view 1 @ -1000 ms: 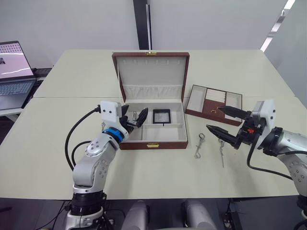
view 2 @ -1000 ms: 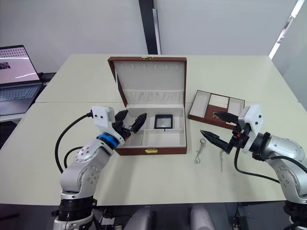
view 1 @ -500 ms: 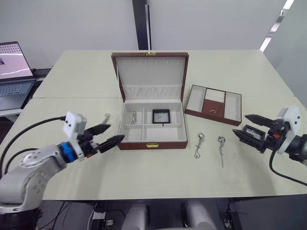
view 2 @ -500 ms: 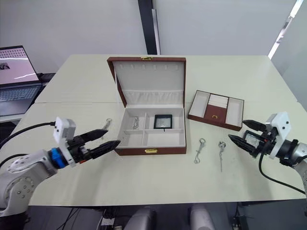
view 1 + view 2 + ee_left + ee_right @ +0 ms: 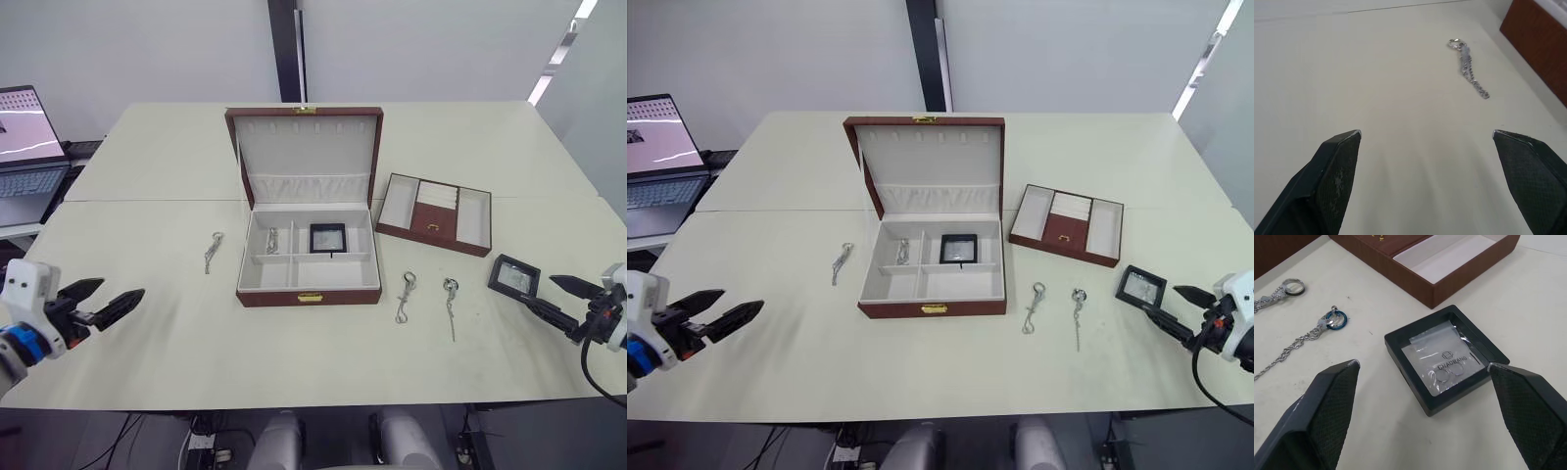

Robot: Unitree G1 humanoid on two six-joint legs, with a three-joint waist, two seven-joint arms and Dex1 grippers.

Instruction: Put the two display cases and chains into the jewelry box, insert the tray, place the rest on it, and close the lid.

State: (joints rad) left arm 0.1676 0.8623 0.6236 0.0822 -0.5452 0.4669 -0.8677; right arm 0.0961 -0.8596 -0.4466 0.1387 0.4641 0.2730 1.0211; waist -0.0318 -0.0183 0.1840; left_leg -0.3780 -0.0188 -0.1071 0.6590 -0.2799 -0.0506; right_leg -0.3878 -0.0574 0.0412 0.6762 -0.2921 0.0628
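The jewelry box [image 5: 309, 297] stands open mid-table, its lid [image 5: 306, 147] upright. Inside lie one display case [image 5: 327, 238] and one chain [image 5: 272, 241]. The other chain [image 5: 211, 252] lies on the table left of the box, ahead of my open left gripper [image 5: 123, 286] and well apart from it [image 5: 1469, 68]. The second display case [image 5: 513, 276] rests on the table at far right. My right gripper [image 5: 537, 289] is open just short of it, fingers either side of the case [image 5: 1447, 357] without touching. The tray [image 5: 431, 238] sits right of the box.
Two thin ring-topped pieces [image 5: 406, 297] [image 5: 451, 305] lie between the box and the right display case. A laptop [image 5: 27, 147] stands on a side table at far left. Open tabletop lies in front of the box and around my left gripper.
Both arms have pulled back outward from the box, the left far to the left, the right to the right. A chain now lies in the box, and the right display case is uncovered.
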